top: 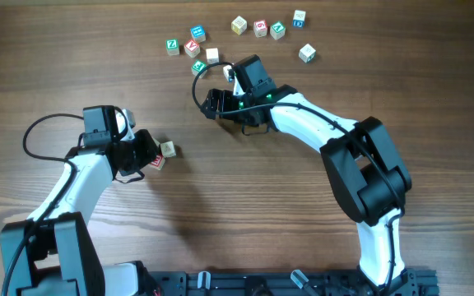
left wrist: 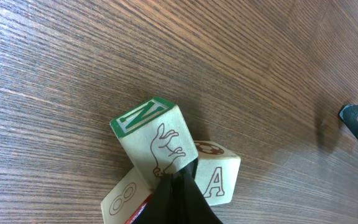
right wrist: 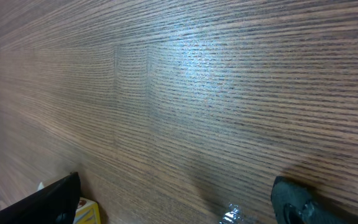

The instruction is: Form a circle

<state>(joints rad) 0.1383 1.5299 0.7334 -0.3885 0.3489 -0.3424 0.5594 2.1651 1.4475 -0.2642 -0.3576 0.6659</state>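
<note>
We found the circle (top: pixel 163 155) as a tight cluster of three small wooden alphabet cubes on the wood-grain surface (top: pixel 245 214). In the left wrist view, the N cube (left wrist: pixel 148 140) had a green-framed letter on top and a rabbit outline on its side. It was tilted and touched both of the others. The A cube (left wrist: pixel 219 180) sat beside it with a ball picture on its upper face. The third cube (left wrist: pixel 124 200) showed a red edge and two rings, and part of it ran out of the picture.

The left gripper (top: pixel 146 156) was clenched, with its dark tips pressed together right against the cluster where the three cubes met. It grasped none of them.

The right gripper (top: pixel 211 102) was well apart from the cluster, farther from the arm bases and off to the right. It was released, with its jaws spread wide over bare wood and nothing between them.

Beyond the right gripper, farther still from the cluster, the loose alphabet cubes (top: pixel 260 29) lay scattered in a ragged row. A yellow-faced block (right wrist: pixel 87 212) showed at the lower edge of the right wrist view, too cropped for us to read.
</note>
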